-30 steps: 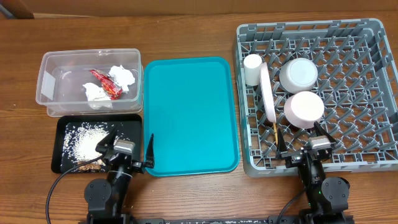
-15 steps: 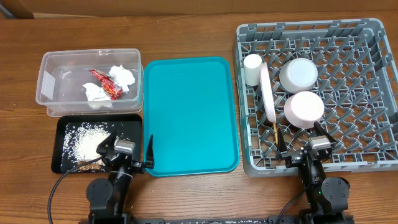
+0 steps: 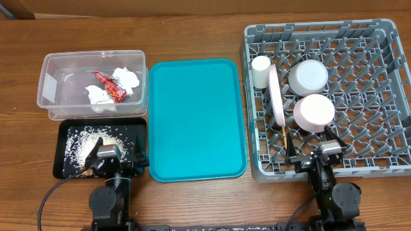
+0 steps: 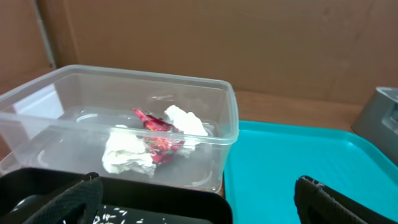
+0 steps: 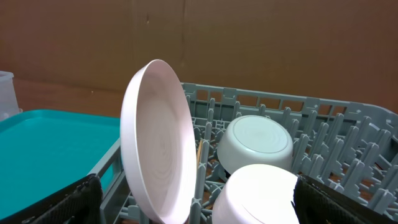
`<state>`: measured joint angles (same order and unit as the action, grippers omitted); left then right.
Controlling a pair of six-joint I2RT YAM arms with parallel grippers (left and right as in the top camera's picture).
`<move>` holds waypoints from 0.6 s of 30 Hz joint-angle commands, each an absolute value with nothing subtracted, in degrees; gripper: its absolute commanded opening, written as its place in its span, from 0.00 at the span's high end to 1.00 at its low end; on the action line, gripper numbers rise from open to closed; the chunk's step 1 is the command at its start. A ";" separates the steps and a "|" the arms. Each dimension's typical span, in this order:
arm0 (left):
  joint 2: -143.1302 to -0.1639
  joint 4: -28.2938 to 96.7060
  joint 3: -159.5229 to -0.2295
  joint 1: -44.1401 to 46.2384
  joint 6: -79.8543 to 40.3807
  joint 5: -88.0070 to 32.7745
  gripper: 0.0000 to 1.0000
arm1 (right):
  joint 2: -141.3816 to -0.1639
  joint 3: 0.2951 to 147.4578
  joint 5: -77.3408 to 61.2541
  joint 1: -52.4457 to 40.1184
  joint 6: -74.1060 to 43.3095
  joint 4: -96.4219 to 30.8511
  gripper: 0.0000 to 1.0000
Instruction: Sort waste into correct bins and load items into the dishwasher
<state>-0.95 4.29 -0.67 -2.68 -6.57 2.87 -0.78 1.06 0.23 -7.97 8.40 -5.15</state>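
Note:
The clear tub [image 3: 61, 70] holds two crumpled napkins [image 3: 127, 78] and a red wrapper [image 3: 109, 86]. Rice [image 3: 83, 147] and brown scraps lie in the black tray [image 3: 61, 128]. My left gripper [image 3: 115, 156] hangs open over the tray's near right part, holding nothing; its wrist view shows the tub [image 4: 230, 118] and wrapper [image 4: 158, 134] ahead. The grey dish rack [image 3: 372, 128] carries an upright pink plate [image 3: 276, 96], a white bowl [image 3: 309, 77], a pinkish bowl [image 3: 313, 112], a cup [image 3: 261, 70] and a chopstick [image 3: 284, 136]. My right gripper [image 3: 313, 149] stands open and holds nothing at the rack's near edge, facing the plate [image 5: 158, 143].
A large teal serving tray [image 3: 196, 115] lies between the bins and the rack, with nothing on it. The wooden table [image 3: 192, 38] runs behind everything, and a brown cardboard wall shows in both wrist views.
My left gripper has shifted left, further over the black tray. The right arm and all objects have stayed put.

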 commanded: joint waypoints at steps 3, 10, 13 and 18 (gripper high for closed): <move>-0.16 4.03 -0.27 -2.83 -10.33 3.53 0.00 | -0.16 0.45 0.30 -8.29 8.60 -4.80 0.00; -0.21 4.03 -0.27 -2.83 -10.33 3.40 0.00 | -0.16 0.45 0.30 -8.29 8.60 -4.80 0.00; -0.21 4.03 -0.27 -2.83 -10.33 3.40 0.00 | -0.16 0.45 0.30 -8.29 8.60 -4.80 0.00; -0.21 4.03 -0.27 -2.83 -10.31 3.38 0.00 | -0.16 0.45 0.30 -8.29 8.60 -4.80 0.00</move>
